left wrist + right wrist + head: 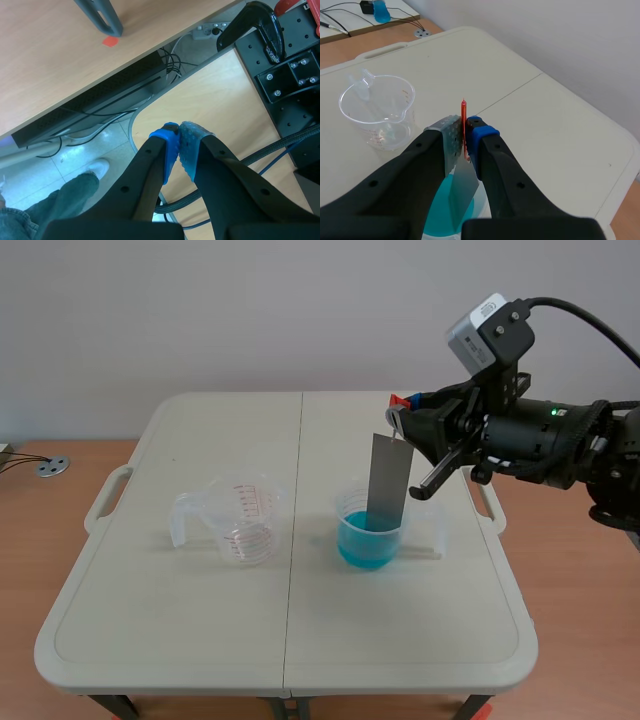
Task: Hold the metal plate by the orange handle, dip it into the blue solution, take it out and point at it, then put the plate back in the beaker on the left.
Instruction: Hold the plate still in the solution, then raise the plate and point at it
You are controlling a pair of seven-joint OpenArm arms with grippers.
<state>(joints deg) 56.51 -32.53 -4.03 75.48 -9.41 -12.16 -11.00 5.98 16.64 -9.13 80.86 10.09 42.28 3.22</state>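
Grey plate (388, 480), orange handle (464, 114), blue solution (365, 549), cream table (200, 625).

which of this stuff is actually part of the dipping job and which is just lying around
Part of the job:
metal plate
orange handle
right claw, shut on the handle
beaker of blue solution
empty beaker on the left

Just lying about:
grey disc
blue bottle in the background
a person's white shoe

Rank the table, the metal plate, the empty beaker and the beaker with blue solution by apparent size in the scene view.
1. table
2. empty beaker and beaker with blue solution: they look about alike, no ranking
3. metal plate, tall but narrow, lower end inside that beaker
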